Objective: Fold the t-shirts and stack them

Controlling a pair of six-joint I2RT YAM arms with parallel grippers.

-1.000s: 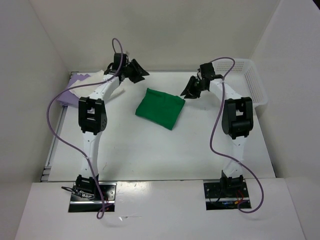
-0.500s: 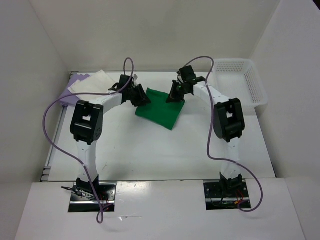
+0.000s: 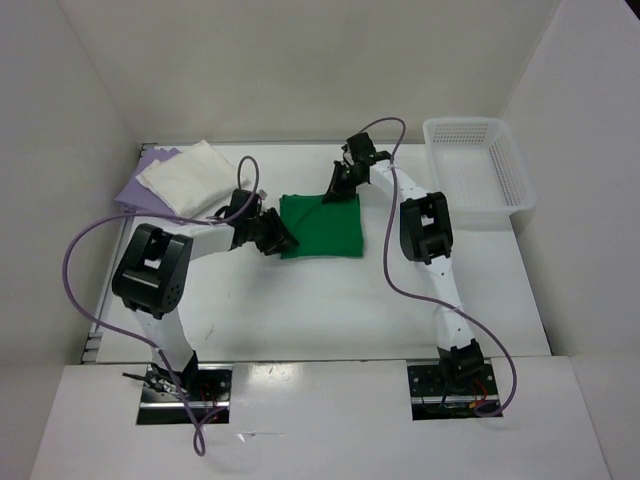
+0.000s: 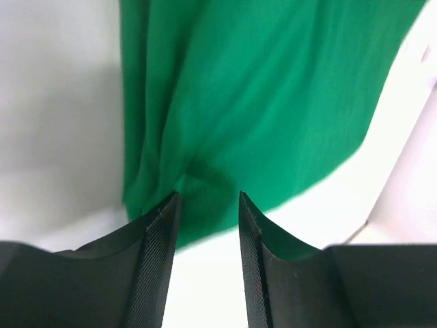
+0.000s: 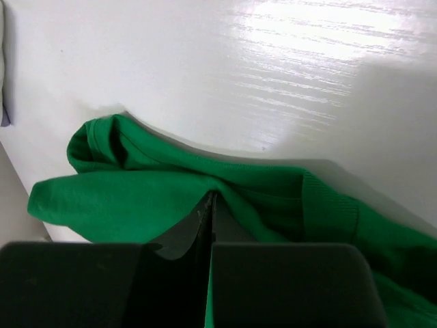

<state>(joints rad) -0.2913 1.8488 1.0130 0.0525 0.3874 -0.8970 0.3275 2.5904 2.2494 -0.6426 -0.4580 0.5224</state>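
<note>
The green t-shirt (image 3: 325,226) lies folded in the middle of the table. My right gripper (image 3: 340,189) is at its far edge, shut on a pinched fold of the green t-shirt (image 5: 157,195), with the cloth drawn up to the right gripper (image 5: 212,196) tips. My left gripper (image 3: 279,239) is at the shirt's near-left corner. In the left wrist view the left gripper (image 4: 208,199) has its jaws apart, the green t-shirt (image 4: 259,102) bunching just ahead of the tips and bare table between the fingers (image 4: 161,232). A folded cream t-shirt (image 3: 190,176) rests on a lavender t-shirt (image 3: 133,190) at the far left.
A white mesh basket (image 3: 478,165) stands at the far right against the wall. White walls close in the table on the left, back and right. Purple cables loop from both arms over the table.
Both arms swung inward to the green t-shirt. The right gripper shut on its far edge and the left jaws narrowed a little. The shirt now lies squarer, and the cream shirt is uncovered.
</note>
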